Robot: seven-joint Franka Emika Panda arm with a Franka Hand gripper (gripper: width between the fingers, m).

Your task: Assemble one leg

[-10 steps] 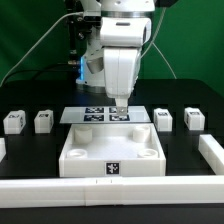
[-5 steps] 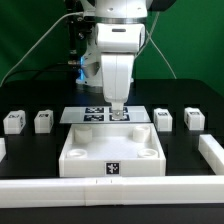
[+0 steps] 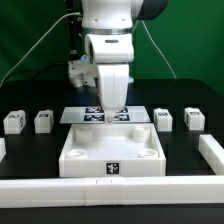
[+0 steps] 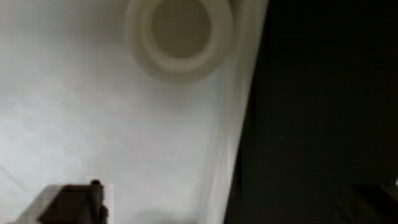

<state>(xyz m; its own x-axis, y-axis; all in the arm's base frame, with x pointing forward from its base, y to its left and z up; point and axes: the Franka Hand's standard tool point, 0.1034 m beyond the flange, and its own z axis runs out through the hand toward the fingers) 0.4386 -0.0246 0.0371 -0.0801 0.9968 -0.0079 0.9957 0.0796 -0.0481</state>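
Note:
Four small white legs with tags stand on the black table, two at the exterior view's left [image 3: 13, 121] [image 3: 42, 121] and two at its right [image 3: 164, 119] [image 3: 193, 119]. My gripper [image 3: 112, 111] hangs over the far edge of the large white square part [image 3: 75, 152], well away from every leg. In the wrist view the gripper [image 4: 222, 205] is open and empty. One dark finger [image 4: 71, 205] is over the white part. The other finger is barely visible against the black table. A round socket [image 4: 178, 35] of the white part shows there.
The marker board [image 3: 92, 114] lies just behind the white square part, under the gripper. White rails run along the front [image 3: 110, 188], the right side [image 3: 211, 150] and the left edge [image 3: 2, 148]. Cables hang behind the arm.
The arm has shifted toward the exterior view's left, coming down toward the far edge of the white square part. The legs have not moved.

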